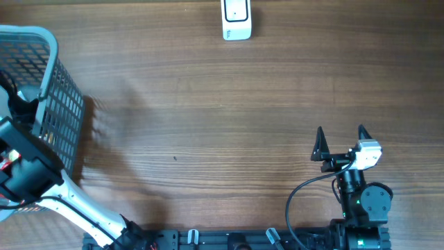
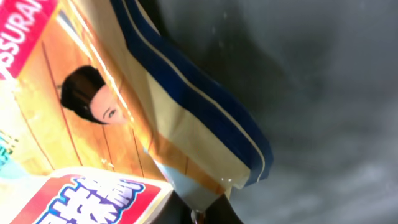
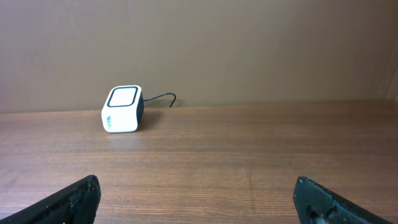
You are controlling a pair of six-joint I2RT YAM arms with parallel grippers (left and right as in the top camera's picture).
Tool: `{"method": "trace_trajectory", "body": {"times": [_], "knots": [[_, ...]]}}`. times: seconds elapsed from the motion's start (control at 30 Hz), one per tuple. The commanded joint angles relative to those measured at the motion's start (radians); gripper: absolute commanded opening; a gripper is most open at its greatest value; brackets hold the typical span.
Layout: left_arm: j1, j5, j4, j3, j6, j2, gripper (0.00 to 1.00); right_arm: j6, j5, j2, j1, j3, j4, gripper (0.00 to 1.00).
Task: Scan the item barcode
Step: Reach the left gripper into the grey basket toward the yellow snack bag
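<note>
The item is a tan snack packet point(image 2: 186, 124) with a blue stripe and a printed face, filling the left wrist view. My left gripper point(image 2: 208, 214) is shut on the packet's lower corner, and only the dark tips of its jaws show. In the overhead view that gripper is down inside the grey mesh basket point(image 1: 62, 104), out of sight behind the arm point(image 1: 24, 163). The white barcode scanner point(image 1: 236, 19) stands at the table's far edge, and it also shows as the scanner point(image 3: 122, 109) ahead and to the left in the right wrist view. My right gripper point(image 1: 340, 139) is open over bare wood, holding nothing.
A second pack point(image 2: 93, 199), red and white with blue lettering, lies next to the gripped packet in the basket. The basket stands at the table's far left. The scanner's thin cable point(image 3: 163, 97) runs off behind it towards the wall.
</note>
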State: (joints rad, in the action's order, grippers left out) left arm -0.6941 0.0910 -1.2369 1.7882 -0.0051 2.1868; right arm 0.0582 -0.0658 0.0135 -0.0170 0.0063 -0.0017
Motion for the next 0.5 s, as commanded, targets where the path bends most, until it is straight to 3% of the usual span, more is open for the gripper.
{"method": "trace_trajectory", "body": {"times": [0.0,0.23,0.47], "knots": [[-0.003,-0.012,-0.074,0.132,-0.030,-0.018,0.04,-0.004,0.014,-0.006,-0.004,-0.001,0.002,1.00],[-0.004,-0.293,-0.013,0.243,-0.063,-0.284,0.04,-0.003,0.014,-0.006,-0.004,-0.001,0.002,1.00],[-0.004,-0.366,0.129,0.243,-0.063,-0.584,0.04,-0.003,0.014,-0.006,-0.004,-0.001,0.002,1.00]]}}
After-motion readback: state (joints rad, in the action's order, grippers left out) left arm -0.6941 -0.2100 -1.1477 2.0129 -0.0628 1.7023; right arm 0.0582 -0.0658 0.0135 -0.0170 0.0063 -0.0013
